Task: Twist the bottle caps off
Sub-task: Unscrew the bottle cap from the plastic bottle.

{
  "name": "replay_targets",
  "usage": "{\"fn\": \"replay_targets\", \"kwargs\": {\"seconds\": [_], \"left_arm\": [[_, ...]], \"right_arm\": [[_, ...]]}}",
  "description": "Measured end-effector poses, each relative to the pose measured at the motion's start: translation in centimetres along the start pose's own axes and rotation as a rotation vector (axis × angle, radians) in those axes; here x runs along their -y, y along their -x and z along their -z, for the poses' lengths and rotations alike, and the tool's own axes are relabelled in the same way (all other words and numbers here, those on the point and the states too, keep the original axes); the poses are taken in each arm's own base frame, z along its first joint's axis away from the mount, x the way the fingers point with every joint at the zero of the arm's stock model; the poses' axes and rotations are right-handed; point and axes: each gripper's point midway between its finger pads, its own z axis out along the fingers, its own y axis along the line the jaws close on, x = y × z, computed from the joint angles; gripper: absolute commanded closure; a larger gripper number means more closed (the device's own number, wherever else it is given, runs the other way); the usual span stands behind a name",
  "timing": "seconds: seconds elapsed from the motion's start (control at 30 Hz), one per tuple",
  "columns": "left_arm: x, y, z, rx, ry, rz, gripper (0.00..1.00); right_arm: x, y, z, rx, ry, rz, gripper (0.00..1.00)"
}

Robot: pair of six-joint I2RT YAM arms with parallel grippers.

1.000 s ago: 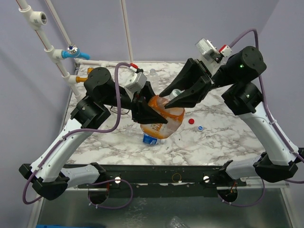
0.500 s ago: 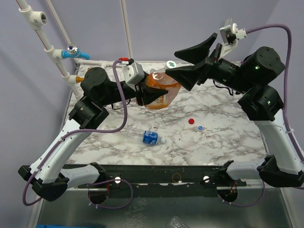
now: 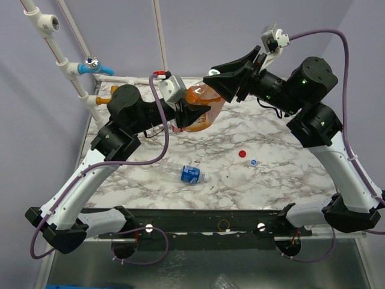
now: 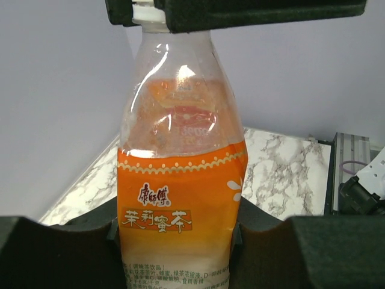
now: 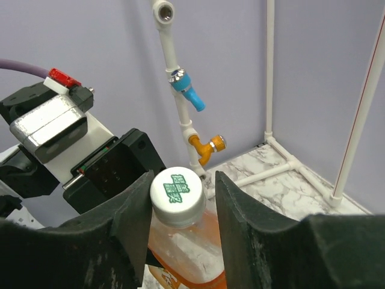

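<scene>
Orange translucent plastic bottle [image 3: 201, 107], tall and fairly slim, hangs in the air above the back of the white marbled surface [image 3: 274, 135], tipped so its neck points toward my right arm. My left hand [image 3: 191, 118] is clamped on its lower body, the pads pressing into both sides of the orange label. I judge that grip is there to keep the body from turning while the other arm works the top.

My right hand [image 3: 218, 83] straddles the round white plastic cap with green lettering [image 5: 177, 194]. Its jaws stand only narrowly apart. One finger lies against the cap's side, and a sliver of gap shows on the other, so I read it as parted and not yet gripping. Lifting the bottle clear of the surface leaves that wrist room to rotate.

The bottle's upper half is clear and looks empty, with glare on the shoulder. The lower half carries an orange wrap with printed characters. The cap sits square on the neck, apparently not yet off.

Down on the surface, a small clear plastic bottle with a blue label [image 3: 191, 174] lies on its side near the front. A small red cap [image 3: 242, 153] and a blue-and-white cap [image 3: 254, 162] lie loose, just beside each other, to its right.
</scene>
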Motion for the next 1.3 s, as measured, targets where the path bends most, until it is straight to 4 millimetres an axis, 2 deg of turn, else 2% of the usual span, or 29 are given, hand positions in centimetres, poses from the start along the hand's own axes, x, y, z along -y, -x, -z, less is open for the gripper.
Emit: {"fn": "replay_targets", "kwargs": {"seconds": [0.13, 0.27, 0.57, 0.7, 0.83, 0.97, 1.07, 1.17, 1.3], "left_arm": [[-0.2, -0.6, -0.1, -0.012, 0.009, 0.004, 0.96], [-0.3, -0.7, -0.1, -0.015, 0.015, 0.007, 0.96], [-0.4, -1.0, -0.2, -0.012, 0.018, 0.010, 0.96], [0.6, -0.8, -0.2, -0.004, -0.031, 0.037, 0.97], [3.4, 0.1, 0.4, 0.017, -0.181, 0.086, 0.96], [7.8, 2.4, 2.5, 0.043, -0.419, 0.138, 0.97], [10.3, 3.6, 4.0, 0.043, -0.559, 0.168, 0.97], [11.8, 3.5, 5.0, 0.013, -0.657, 0.215, 0.97], [12.8, 3.0, 5.8, -0.029, -0.733, 0.268, 0.97]], "right_arm": [[0.1, -0.2, -0.3, 0.006, 0.002, 0.005, 0.81], [0.2, -0.3, -0.4, 0.011, 0.004, 0.013, 0.98], [0.1, -0.5, -0.4, 0.022, 0.017, 0.017, 0.99], [-0.8, -0.4, 0.1, 0.028, 0.063, 0.025, 0.99], [-3.6, 0.2, 1.3, 0.036, 0.219, 0.045, 1.00], [-8.6, 1.4, 3.4, 0.050, 0.513, 0.052, 0.99], [-11.9, 1.8, 5.1, 0.061, 0.745, 0.041, 0.99], [-13.4, 1.3, 6.1, 0.052, 0.891, 0.029, 0.99], [-14.0, 0.4, 6.9, 0.023, 0.994, 0.027, 1.00]]}}
